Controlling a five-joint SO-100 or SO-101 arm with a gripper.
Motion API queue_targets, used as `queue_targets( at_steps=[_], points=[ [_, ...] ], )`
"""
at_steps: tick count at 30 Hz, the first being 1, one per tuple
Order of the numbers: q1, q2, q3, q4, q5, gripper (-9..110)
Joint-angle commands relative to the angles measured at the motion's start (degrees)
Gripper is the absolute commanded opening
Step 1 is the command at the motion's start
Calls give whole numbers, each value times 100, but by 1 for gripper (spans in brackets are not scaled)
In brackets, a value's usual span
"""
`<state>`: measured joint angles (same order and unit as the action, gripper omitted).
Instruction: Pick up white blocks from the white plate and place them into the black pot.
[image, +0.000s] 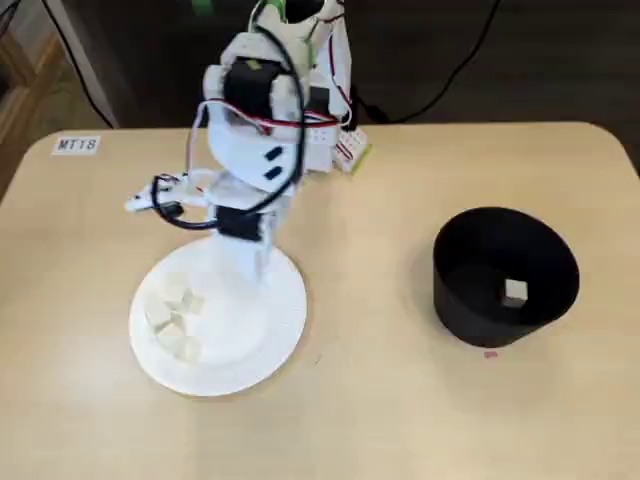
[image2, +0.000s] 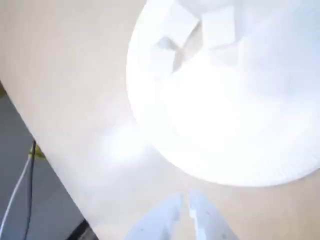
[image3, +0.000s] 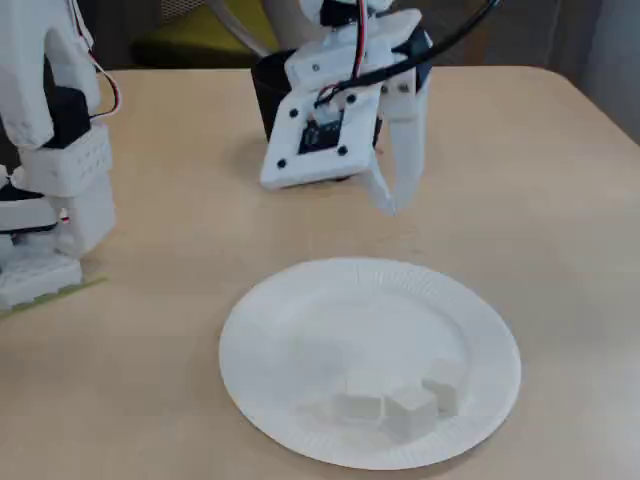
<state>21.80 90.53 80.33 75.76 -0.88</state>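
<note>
The white plate (image: 250, 340) lies on the table at the left of a fixed view. A few white blocks (image: 175, 322) sit bunched on its left part. They also show in the wrist view (image2: 218, 27) and near the front rim in the other fixed view (image3: 410, 412). The black pot (image: 505, 275) stands to the right with one white block (image: 515, 292) inside. My gripper (image: 262, 266) hangs over the plate's far edge, apart from the blocks. In the wrist view my gripper (image2: 187, 206) has its fingers together and holds nothing; the plate (image2: 225, 125) lies ahead of it.
The arm's white base (image: 330, 140) stands at the table's back edge with cables behind it. A small label (image: 77, 145) is stuck at the back left corner. In a fixed view the pot (image3: 265, 95) is partly hidden behind my gripper (image3: 395, 195).
</note>
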Motion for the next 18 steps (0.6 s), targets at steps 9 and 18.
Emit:
queue_targets(
  at_steps=[9,18],
  points=[
    [791,-1204,-141,-712,193,37],
    [923,-2470,-1433,-378,26,32]
  ],
)
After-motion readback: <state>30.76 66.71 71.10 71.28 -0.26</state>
